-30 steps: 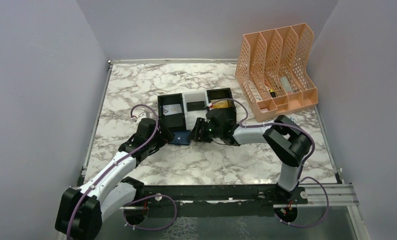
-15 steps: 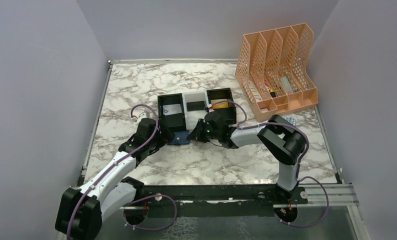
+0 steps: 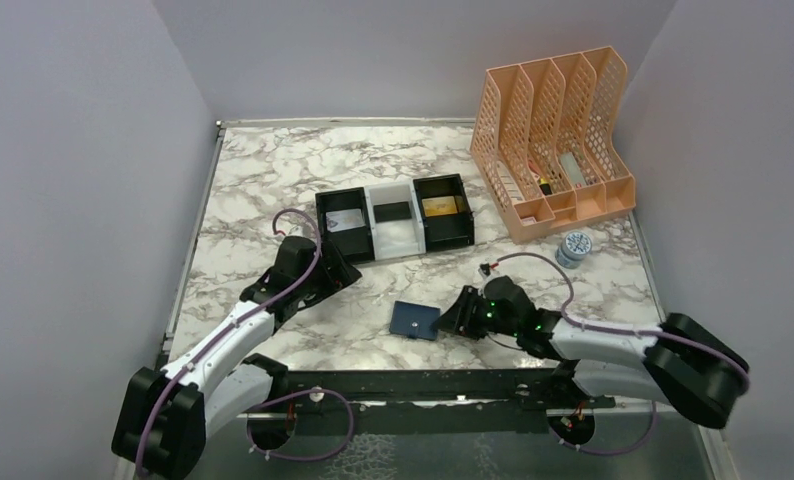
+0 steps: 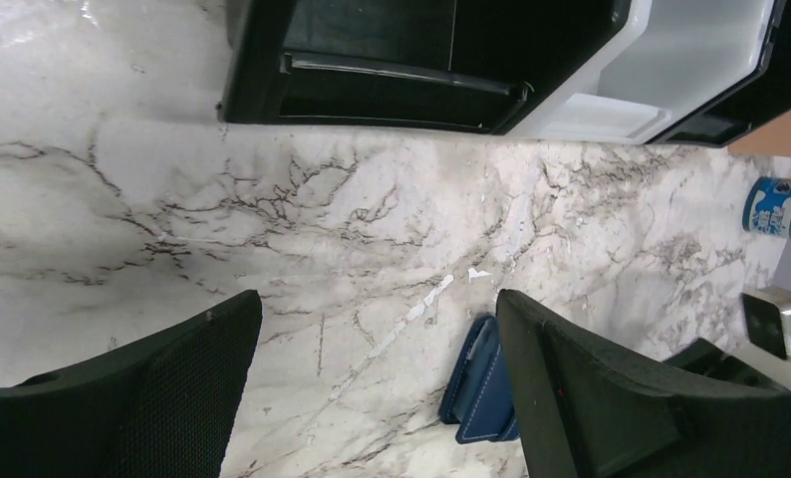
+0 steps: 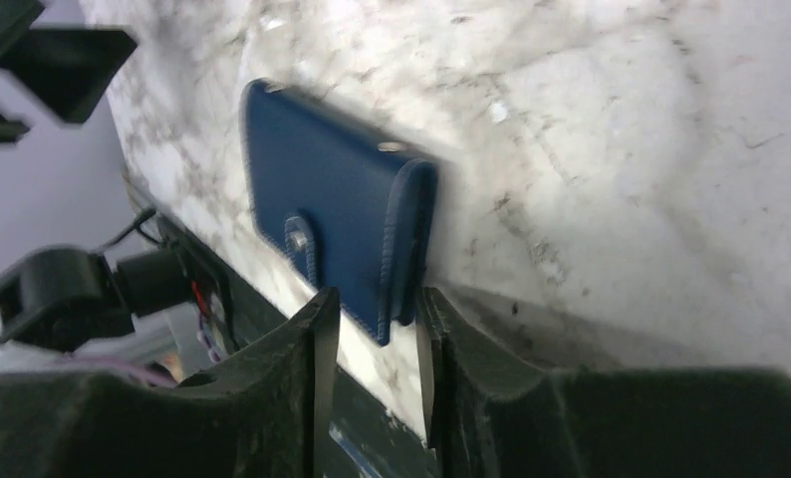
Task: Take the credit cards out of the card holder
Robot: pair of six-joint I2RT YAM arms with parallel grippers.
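No legible txt, brand or nr anywhere — only a blue-white printed label on the small round tin (image 3: 573,246) beside the peach file rack (image 3: 513,120), too small to read.

Work surface: a white marble-patterned table top (image 3: 273,180) with grey veining is recorded. It is enclosed on three sides by plain pale lavender walls (image 3: 73,150). A black metal rail (image 3: 423,385) is mounted along the near edge. Lighting is even; shadows are soft.

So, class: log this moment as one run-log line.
left gripper open, empty | right gripper straddling closed card holder edge, grip unclear | credit cards in tray
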